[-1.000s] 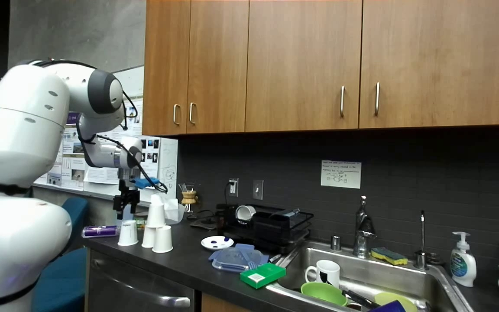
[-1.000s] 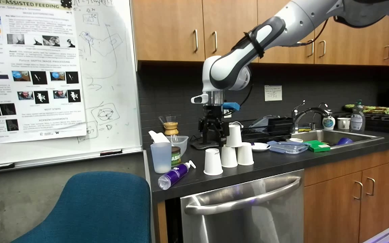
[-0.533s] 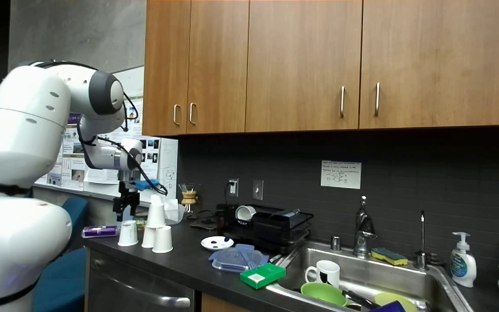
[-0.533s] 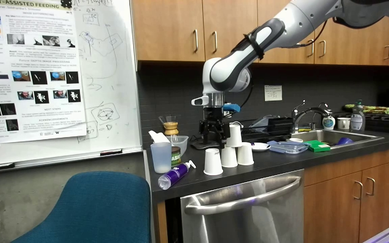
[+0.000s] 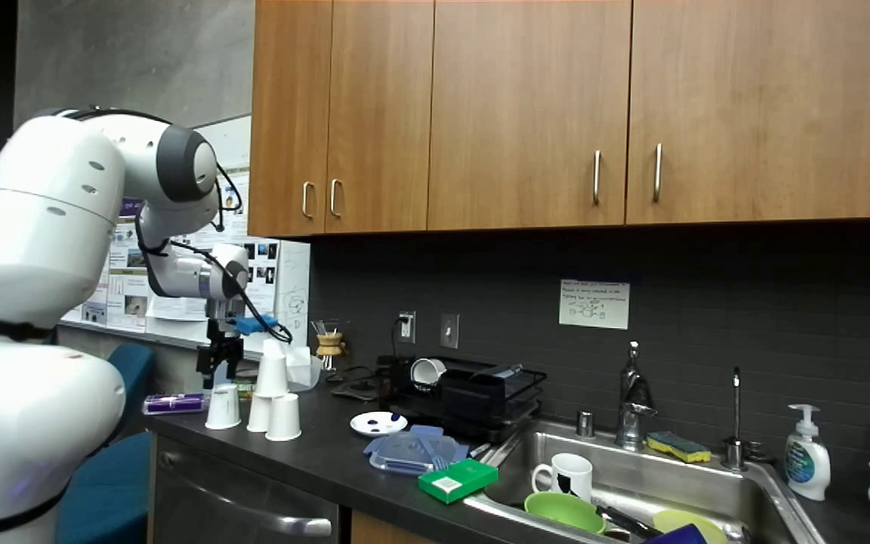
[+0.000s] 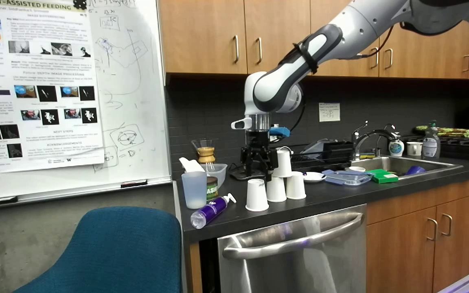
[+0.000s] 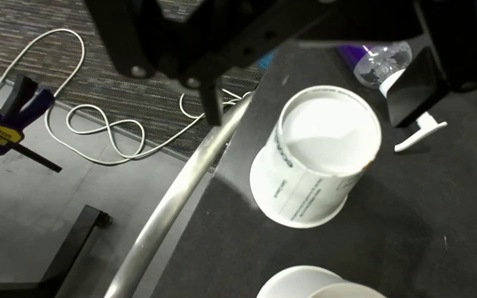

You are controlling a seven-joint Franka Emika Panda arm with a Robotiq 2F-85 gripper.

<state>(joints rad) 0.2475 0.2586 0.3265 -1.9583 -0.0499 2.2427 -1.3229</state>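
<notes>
My gripper [image 7: 311, 120] is open and empty, pointing down, with its two fingers wide apart. In the wrist view an upturned white paper cup [image 7: 304, 192] stands on the counter below the gap between the fingers. The single cup shows in both exterior views [image 5: 223, 408] [image 6: 256, 196], below the gripper [image 6: 258, 177]; no contact is visible. Beside it two upturned cups [image 6: 275, 190] [image 6: 295, 186] carry a third cup [image 6: 282, 163] on top. Part of these cups shows at the lower edge of the wrist view [image 7: 296, 285].
A purple bottle [image 6: 210, 211] lies near the counter's end. A bluish cup [image 6: 194, 191] and a jar [image 6: 212, 188] stand behind it. A plate [image 5: 378, 423], plastic container [image 5: 412, 452], green box [image 5: 458, 480], dish rack [image 5: 480, 400] and sink [image 5: 707, 483] lie along the counter.
My gripper has come down a little, by a small amount in each step, above the single cup. The cups have not moved.
</notes>
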